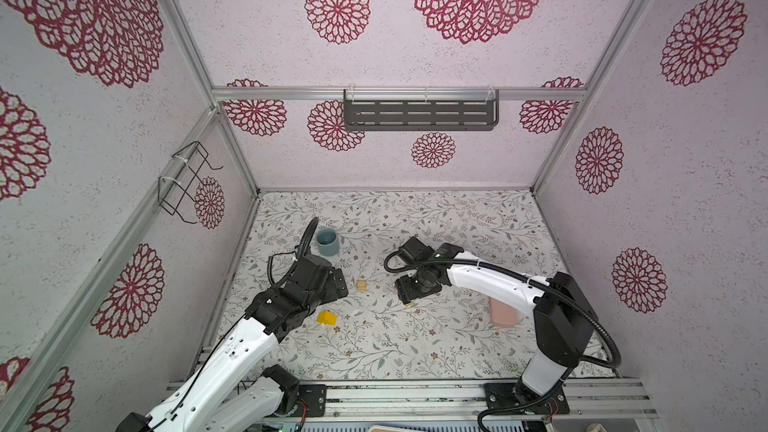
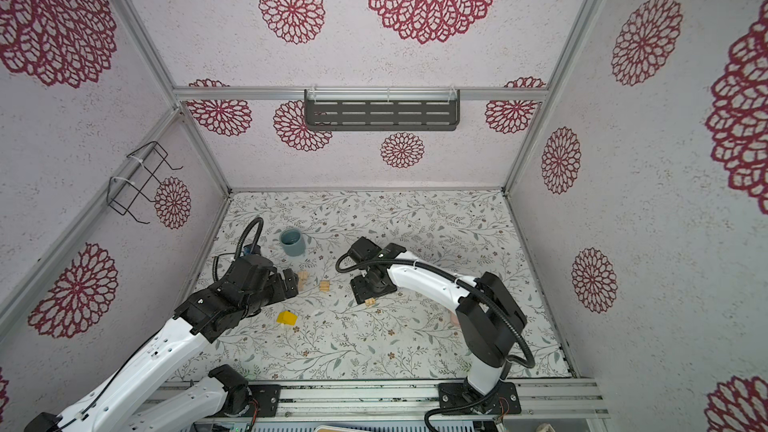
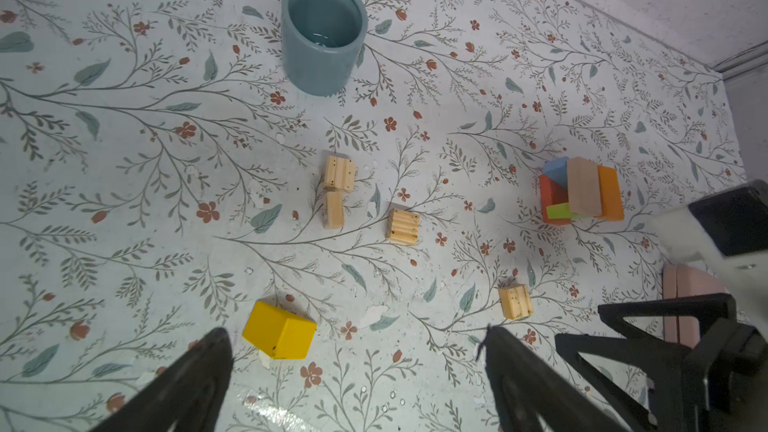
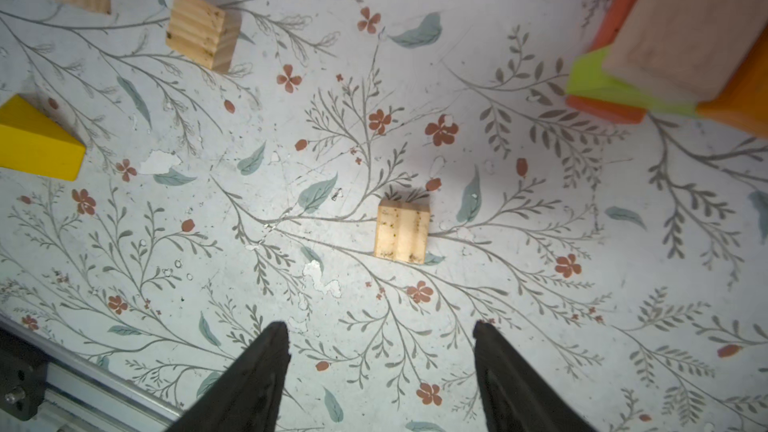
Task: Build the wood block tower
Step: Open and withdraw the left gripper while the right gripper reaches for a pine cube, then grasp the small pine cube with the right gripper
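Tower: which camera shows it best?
Left wrist view: the whole tower shows, nothing in front. The right wrist view cuts it off at the frame corner. In both top views the right arm hides it.

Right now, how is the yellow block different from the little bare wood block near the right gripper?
The yellow block is painted and smooth; the bare wood block is unpainted and grooved. The yellow block looks bigger than the bare wood block. The yellow block lies by the left gripper, the bare wood block ahead of the right gripper. Both lie loose, apart from the tower.
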Tool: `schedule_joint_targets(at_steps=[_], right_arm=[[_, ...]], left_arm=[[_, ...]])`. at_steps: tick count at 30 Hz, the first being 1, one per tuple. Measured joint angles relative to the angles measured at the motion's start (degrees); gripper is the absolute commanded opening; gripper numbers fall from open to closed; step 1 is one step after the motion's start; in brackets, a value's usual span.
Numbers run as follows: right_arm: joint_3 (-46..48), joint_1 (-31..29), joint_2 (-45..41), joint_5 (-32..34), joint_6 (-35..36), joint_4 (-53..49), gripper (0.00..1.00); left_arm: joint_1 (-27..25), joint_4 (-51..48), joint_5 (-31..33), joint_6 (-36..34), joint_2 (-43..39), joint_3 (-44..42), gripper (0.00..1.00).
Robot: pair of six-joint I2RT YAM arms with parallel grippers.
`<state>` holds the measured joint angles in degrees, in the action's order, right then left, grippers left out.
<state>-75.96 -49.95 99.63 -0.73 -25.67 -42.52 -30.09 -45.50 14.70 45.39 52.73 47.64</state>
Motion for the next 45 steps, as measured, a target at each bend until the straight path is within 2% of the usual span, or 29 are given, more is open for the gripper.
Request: schedule_joint_targets(at_steps=[8,14,24,45], right_arm=[[-4.13,-1.25,6.01,2.54,-0.92,-0.87,0.65],[-4.70,-1.60,8.98,3.26,-0.76,-1.16,0.64],[-4.92,-1.75,10.32,5.07,1.55,-2.34,0.56],[-4.28,-1.75,13.20,5.05,2.71,0.66,0.45]], left_arm=[[1.92,-0.66,-4.72,-1.68,0.48,-1.55,0.97],[2.29,-0.55,-6.27,-1.68,-2.05,-2.71,0.97],[2.82,-0.22,-6.99,-1.68,-1.64,-2.71,0.97],[3.41,-0.28,-6.23,-1.66,-0.63,-2.71,0.97]])
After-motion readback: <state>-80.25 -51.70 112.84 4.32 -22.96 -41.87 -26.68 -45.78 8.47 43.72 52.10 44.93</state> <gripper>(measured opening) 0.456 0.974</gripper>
